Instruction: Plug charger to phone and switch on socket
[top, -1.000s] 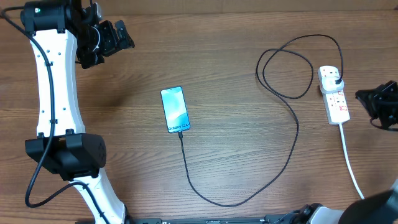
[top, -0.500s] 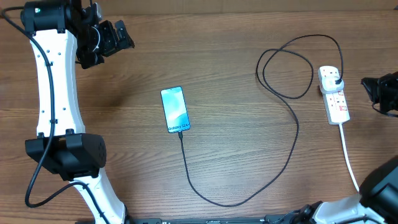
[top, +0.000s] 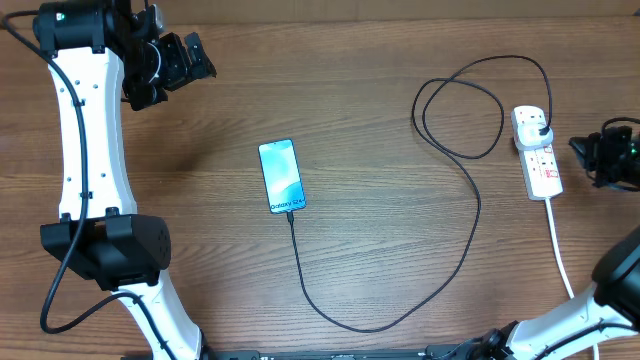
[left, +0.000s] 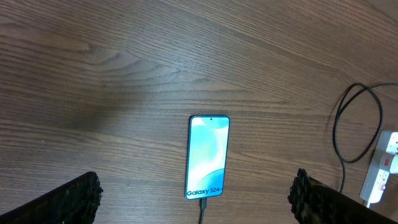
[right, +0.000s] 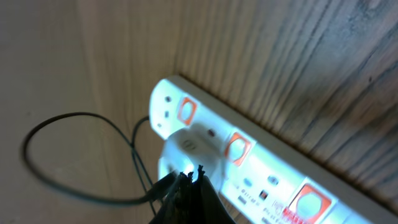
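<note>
The right gripper (right: 186, 182) is showing its jaws pressed together, pinching nothing. Directly beyond its closed tips the socket (right: 261, 165) is lying slantwise on the wood, with three red switches (right: 237, 148) running along its white face. The wrist view does not settle whether the tips are touching the strip; in the overhead view the gripper is sitting just beside the socket's long side, with a thin gap showing between them. The charger (right: 81, 186), a thin black cable, is curving in on one side of the closed tips and meeting the socket at the end nearest them, where its white plug (top: 540, 125) is sitting in an outlet. From that plug the cable is looping away from the right jaws across the table (top: 380, 90) and is sweeping round to the phone (top: 281, 175), which is lying well apart from them. A white cord (top: 560, 250) is trailing off the socket's other end. The left gripper (top: 190, 58) is holding its jaws spread wide and gripping nothing; its two dark fingers (left: 71, 200) are framing the lower corners of the wrist view. Far out in front of them, centred between the two, the phone is lying flat, screen glowing blue, with the charger's connector tip (left: 202, 203) seated in the end nearer the jaws.
</note>
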